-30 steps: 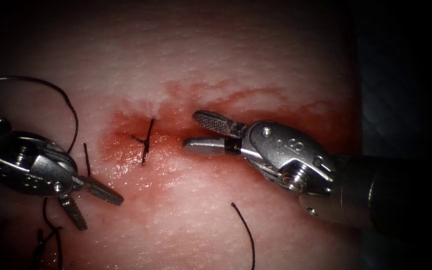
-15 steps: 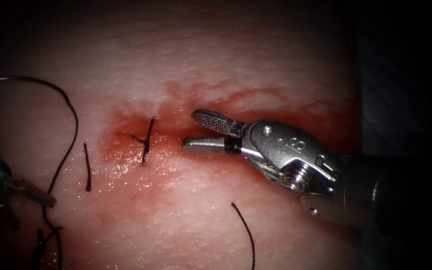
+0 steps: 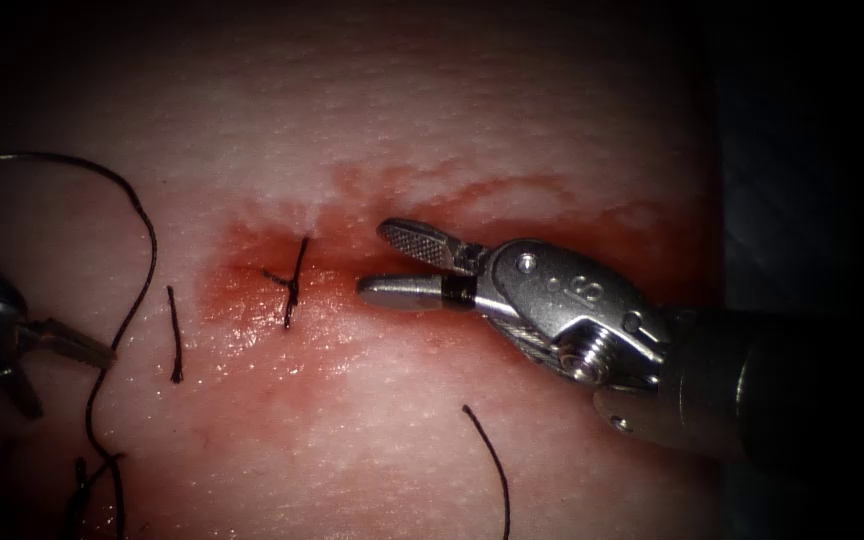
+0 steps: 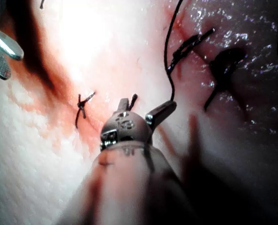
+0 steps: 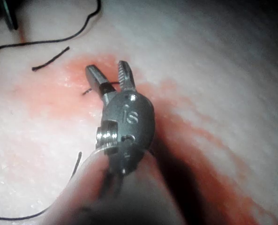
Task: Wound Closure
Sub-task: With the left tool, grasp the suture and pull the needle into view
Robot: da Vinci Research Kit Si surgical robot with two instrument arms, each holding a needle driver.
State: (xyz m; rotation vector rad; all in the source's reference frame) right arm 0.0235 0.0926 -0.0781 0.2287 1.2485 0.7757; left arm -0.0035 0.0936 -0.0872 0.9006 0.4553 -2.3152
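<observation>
Both tools hang empty with jaws parted: the right gripper [image 3: 377, 262] just right of the knot [image 3: 290, 283] tied over the cut, the left gripper [image 3: 62, 365] at the tissue [image 3: 452, 120]'s left edge beside the thread [image 3: 142, 260]. That thread looks limp, thin and slick, best pinched mid-strand. No needle to be seen; the right tool's stamp reads 'is'.

We see the left end effector [image 3: 37, 365] cut off by the picture's edge beside the long thread [image 3: 142, 270], its shaft out of view. That thread runs off the edge below it. We cannot tell where the needle lies. The knotted stitch [image 3: 292, 285] is plain to see.
</observation>
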